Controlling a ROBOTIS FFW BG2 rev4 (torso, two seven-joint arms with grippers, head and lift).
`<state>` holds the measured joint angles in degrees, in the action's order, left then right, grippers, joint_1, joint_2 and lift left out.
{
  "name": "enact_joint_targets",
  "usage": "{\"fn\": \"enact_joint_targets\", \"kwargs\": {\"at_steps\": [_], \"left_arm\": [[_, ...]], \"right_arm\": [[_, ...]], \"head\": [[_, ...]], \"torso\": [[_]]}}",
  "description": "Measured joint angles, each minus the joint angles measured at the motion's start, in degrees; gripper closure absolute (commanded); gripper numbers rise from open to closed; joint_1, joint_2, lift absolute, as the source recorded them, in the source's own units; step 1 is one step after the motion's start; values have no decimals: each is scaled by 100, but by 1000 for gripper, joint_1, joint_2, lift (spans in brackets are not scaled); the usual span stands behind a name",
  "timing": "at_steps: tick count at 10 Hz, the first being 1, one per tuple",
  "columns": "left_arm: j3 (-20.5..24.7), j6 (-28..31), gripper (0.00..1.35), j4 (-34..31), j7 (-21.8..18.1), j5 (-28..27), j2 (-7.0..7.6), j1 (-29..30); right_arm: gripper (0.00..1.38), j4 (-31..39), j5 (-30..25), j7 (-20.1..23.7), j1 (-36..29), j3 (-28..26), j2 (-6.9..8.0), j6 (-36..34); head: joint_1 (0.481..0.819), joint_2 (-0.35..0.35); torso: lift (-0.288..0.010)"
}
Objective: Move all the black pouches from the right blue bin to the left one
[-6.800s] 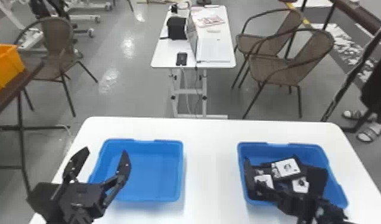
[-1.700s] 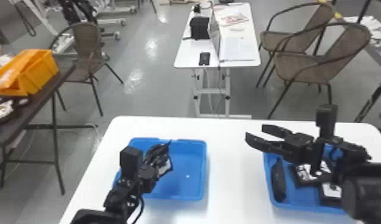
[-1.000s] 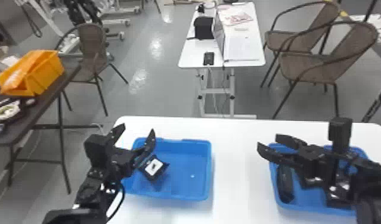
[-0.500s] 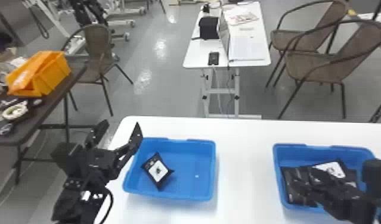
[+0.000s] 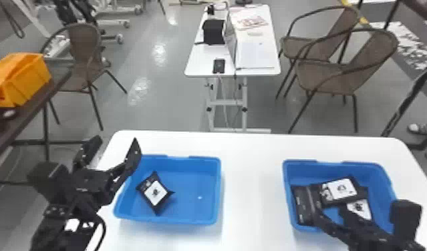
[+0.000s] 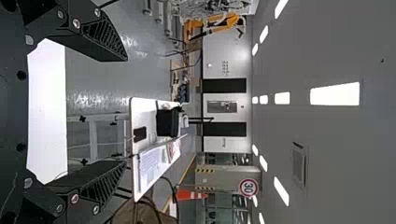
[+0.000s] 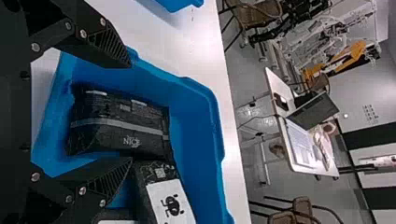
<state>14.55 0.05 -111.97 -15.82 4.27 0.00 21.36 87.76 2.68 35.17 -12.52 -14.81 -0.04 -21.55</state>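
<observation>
Lying along the left side of the right blue bin (image 5: pixel 347 164), a dark pouch (image 5: pixel 303 204) sits beside two white-labelled pouches (image 5: pixel 341 190), the lower one partly covered by the other and by the right gripper (image 5: pixel 330 213). That gripper's fingers are spread wide, gripping nothing; whether a tip touches a pouch is unclear. Another pouch (image 5: pixel 155 193) rests in the left blue bin (image 5: pixel 195 218), beside the wide-open, empty left gripper (image 5: pixel 116 139), its arm cut off below.

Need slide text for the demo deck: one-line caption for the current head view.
One black pouch in the left blue bin; right gripper open over pouches in the right blue bin.
</observation>
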Motion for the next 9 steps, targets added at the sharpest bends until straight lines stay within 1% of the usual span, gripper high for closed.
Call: {"fn": "enact_joint_targets", "kwargs": {"at_steps": [4,8,9], "left_arm": [[-84,23,259,9,6,36,0,-13],[-79,-1,259,9,8,72,0,-29],[-83,9,259,9,7,86,0,-28]], "right_arm": [[341,-860,-241,-2,710,85,-66,89],[346,-1583,-478,-127,1049,234,-64,229],[421,-1746,-564,-125,1142,252,-66,252]], "head": [[695,80],[695,95],[695,96]], "torso": [[10],[10],[10]]}}
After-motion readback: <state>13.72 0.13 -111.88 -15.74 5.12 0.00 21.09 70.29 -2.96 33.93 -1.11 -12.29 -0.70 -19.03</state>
